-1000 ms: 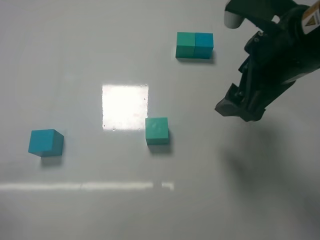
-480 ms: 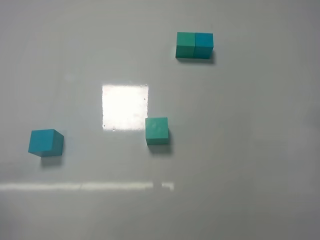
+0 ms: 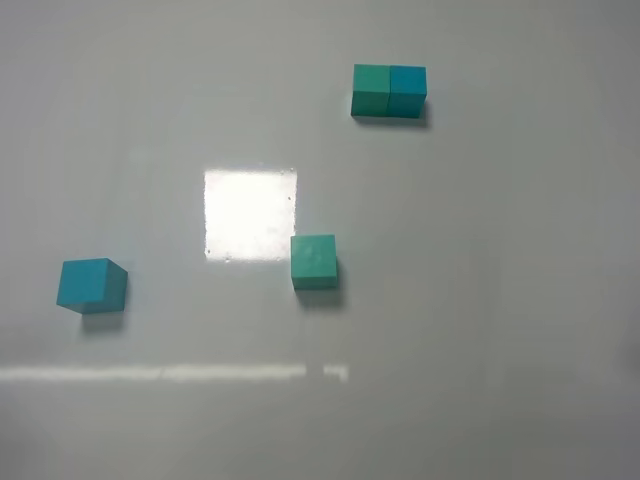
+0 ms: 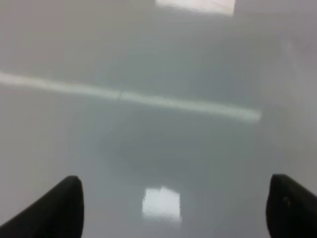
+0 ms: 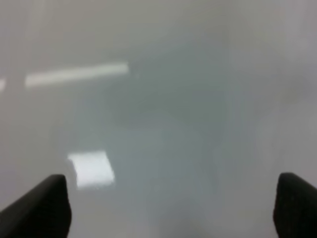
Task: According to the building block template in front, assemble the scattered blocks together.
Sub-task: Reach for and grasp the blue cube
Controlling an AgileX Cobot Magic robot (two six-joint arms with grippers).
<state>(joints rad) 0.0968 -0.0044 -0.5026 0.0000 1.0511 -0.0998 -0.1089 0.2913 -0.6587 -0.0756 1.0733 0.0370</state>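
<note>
The building block template point(image 3: 389, 90), a teal-green cube joined to a cyan-blue cube, sits at the back of the table, just right of centre, in the exterior high view. A single teal-green cube point(image 3: 314, 261) lies near the middle, and a single cyan-blue cube point(image 3: 91, 285) lies at the left. Neither arm shows in the exterior high view. In the left wrist view my left gripper point(image 4: 176, 208) is open and empty, its dark fingertips point(image 4: 54, 210) wide apart over bare table. In the right wrist view my right gripper point(image 5: 171, 208) is open and empty over bare table.
The table point(image 3: 480, 300) is a glossy grey-white surface with a bright square glare patch point(image 3: 250, 213) just left of the green cube and a thin glare stripe point(image 3: 170, 372) across the front.
The right arm, which stood over the right side of the table a second ago, has withdrawn out of the exterior high view. The cubes have not moved.
</note>
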